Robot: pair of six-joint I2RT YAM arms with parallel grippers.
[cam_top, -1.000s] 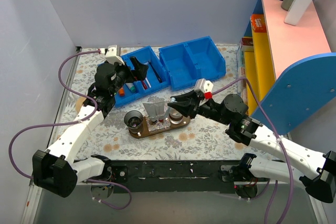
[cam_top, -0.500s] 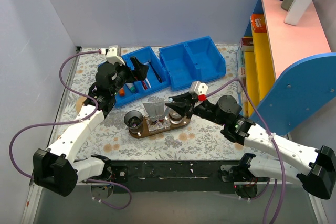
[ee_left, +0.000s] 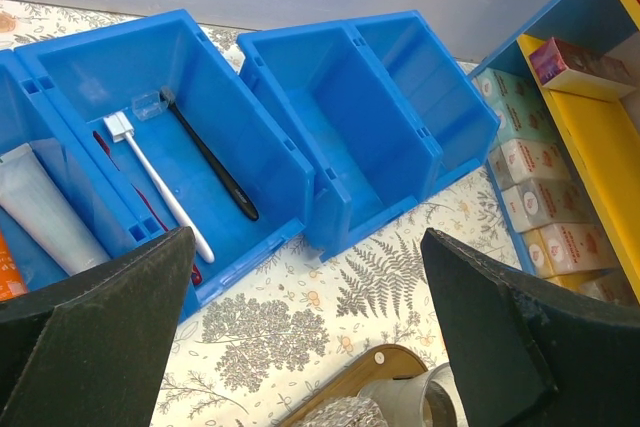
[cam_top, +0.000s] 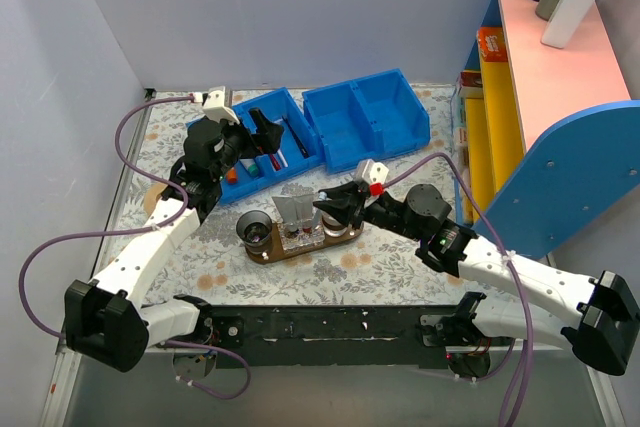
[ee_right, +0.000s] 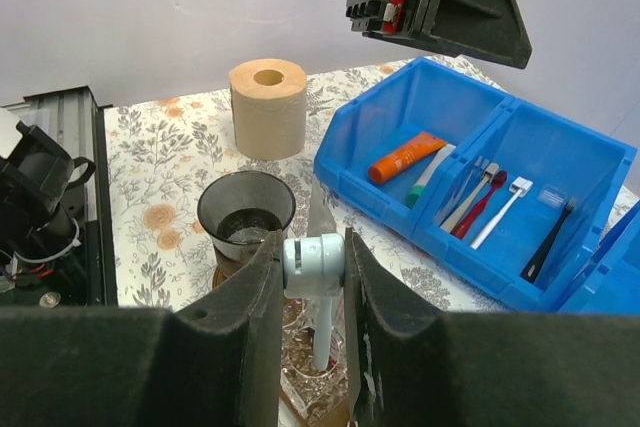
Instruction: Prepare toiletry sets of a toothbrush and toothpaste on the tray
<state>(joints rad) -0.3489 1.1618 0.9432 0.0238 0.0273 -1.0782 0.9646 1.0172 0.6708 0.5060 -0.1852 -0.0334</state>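
The dark wooden tray [cam_top: 268, 251] lies mid-table with a dark cup [cam_top: 253, 228] and a clear glass [cam_top: 297, 234] on it. My right gripper [cam_top: 328, 205] [ee_right: 314, 265] is shut on the pale-blue end of a toothbrush [ee_right: 318, 263]. Its stem points down into the clear glass. A grey tube-like thing [cam_top: 295, 209] stands upright there too. My left gripper [cam_top: 262, 132] [ee_left: 305, 247] hangs open and empty over the left blue bin's near edge. In that bin lie a white toothbrush [ee_left: 160, 182] and a white toothpaste tube [ee_left: 45, 212].
The left blue bin [cam_top: 262, 107] also holds an orange tube [ee_right: 405, 157], a red toothbrush [ee_right: 480, 205] and a dark toothbrush [ee_left: 210, 157]. An empty blue bin [cam_top: 365, 117] sits beside it. A toilet roll [ee_right: 267, 107] stands left of the tray. Shelves [cam_top: 555, 97] rise on the right.
My right arm has moved down a little, lowering the held toothbrush towards the tray. The left arm has stayed put.
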